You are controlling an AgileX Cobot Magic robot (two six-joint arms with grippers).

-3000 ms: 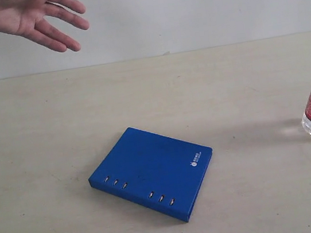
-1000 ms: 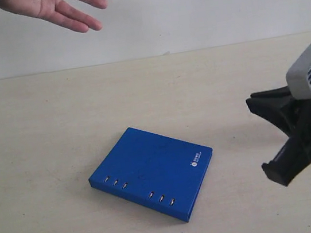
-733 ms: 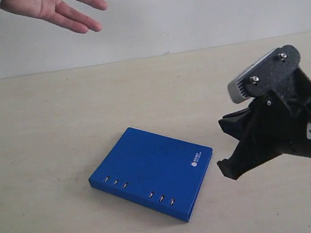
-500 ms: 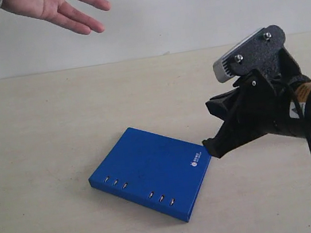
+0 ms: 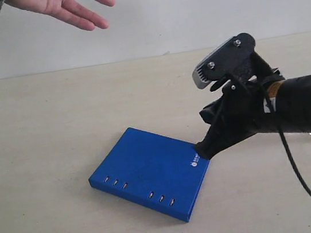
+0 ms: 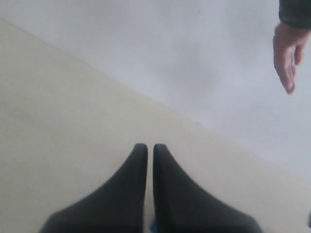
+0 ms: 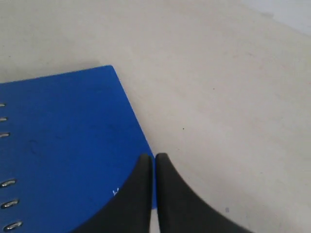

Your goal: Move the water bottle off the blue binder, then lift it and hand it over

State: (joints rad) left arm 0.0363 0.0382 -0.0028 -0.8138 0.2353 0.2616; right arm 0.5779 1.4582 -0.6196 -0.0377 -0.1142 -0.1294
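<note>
The blue binder (image 5: 149, 172) lies flat on the table with its row of slots facing the front. My right gripper (image 5: 199, 149) is shut and empty, its tips in the air, in front of the binder's right corner by the white logo in the exterior view. In the right wrist view the right gripper (image 7: 154, 158) sits right over the edge of the binder (image 7: 63, 145), one finger above the blue cover and one above the table. My left gripper (image 6: 146, 147) is shut with nothing in it, over bare table, and is outside the exterior view. The water bottle is hidden behind the right arm.
A person's open hand (image 5: 70, 4) hovers at the top left above the table's far edge; the hand (image 6: 286, 53) also shows in the left wrist view. A pale wall stands behind the beige table (image 5: 41, 127).
My right arm came in from the right edge and swept left and down toward the binder's right corner, covering the bottle. The hand drifted slightly right. The binder has not moved.
</note>
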